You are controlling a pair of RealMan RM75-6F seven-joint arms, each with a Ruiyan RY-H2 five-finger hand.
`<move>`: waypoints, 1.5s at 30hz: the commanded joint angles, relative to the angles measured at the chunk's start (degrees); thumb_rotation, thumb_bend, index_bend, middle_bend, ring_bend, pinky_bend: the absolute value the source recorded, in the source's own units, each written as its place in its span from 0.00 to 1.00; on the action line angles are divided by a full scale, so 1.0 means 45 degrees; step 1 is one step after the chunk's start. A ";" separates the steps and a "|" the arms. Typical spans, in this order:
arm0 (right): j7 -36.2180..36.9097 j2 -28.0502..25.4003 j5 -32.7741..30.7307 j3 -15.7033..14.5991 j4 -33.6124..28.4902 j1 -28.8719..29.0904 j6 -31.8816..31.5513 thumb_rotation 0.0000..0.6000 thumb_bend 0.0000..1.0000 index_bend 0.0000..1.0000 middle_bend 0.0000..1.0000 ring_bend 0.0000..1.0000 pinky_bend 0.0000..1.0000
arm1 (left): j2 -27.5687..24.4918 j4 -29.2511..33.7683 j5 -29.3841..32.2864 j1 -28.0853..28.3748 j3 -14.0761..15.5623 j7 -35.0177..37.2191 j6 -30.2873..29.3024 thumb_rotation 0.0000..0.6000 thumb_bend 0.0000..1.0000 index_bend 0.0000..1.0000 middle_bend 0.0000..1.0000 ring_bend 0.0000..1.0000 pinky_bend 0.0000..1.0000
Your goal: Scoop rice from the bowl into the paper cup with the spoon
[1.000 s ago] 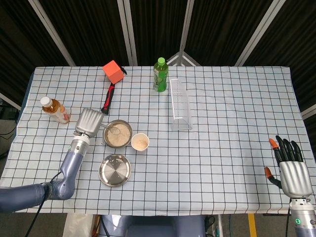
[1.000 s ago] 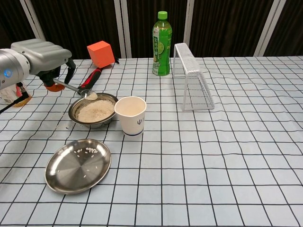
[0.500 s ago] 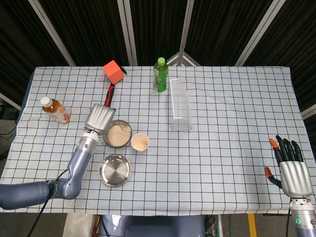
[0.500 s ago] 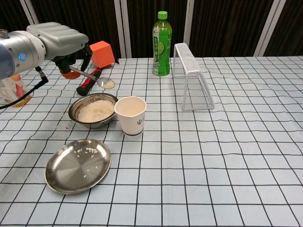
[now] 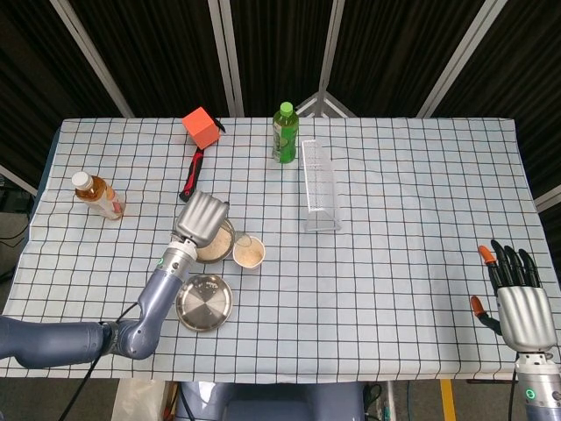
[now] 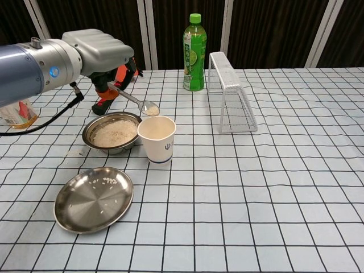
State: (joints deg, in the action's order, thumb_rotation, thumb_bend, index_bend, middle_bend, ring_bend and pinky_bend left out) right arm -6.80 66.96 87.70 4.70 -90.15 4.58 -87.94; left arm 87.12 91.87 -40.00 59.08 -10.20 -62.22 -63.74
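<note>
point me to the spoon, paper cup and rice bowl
spoon [image 6: 150,108], chest view, on the rice-loaded tip.
paper cup [image 6: 158,143], chest view, on its front wall.
rice bowl [image 6: 94,126], chest view, on its left rim.

On the checked tablecloth [image 5: 394,202], the left hand [image 5: 202,217] hangs over the rice bowl [image 5: 216,249], hiding most of it. The paper cup [image 5: 249,253] stands just right of the bowl. A steel plate [image 5: 203,303] lies nearer. At the far side stand an orange cube [image 5: 201,128], a green bottle [image 5: 284,132] and a white wire rack [image 5: 317,184]. The right hand [image 5: 520,303] rests at the near right corner, fingers spread and holding nothing.
</note>
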 commanded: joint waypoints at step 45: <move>0.0148 0.0365 0.0076 0.0199 0.0297 -0.0024 -0.0416 1.00 0.38 0.00 0.00 0.00 0.00 | -0.0944 -0.2742 -0.8965 0.1519 0.2876 -0.1603 0.1400 1.00 0.48 0.61 1.00 0.99 1.00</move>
State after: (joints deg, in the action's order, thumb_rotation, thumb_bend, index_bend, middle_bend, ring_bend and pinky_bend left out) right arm -6.13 68.61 88.04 5.60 -88.82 4.47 -89.81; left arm 83.08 79.97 -79.21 65.57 2.51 -68.48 -57.78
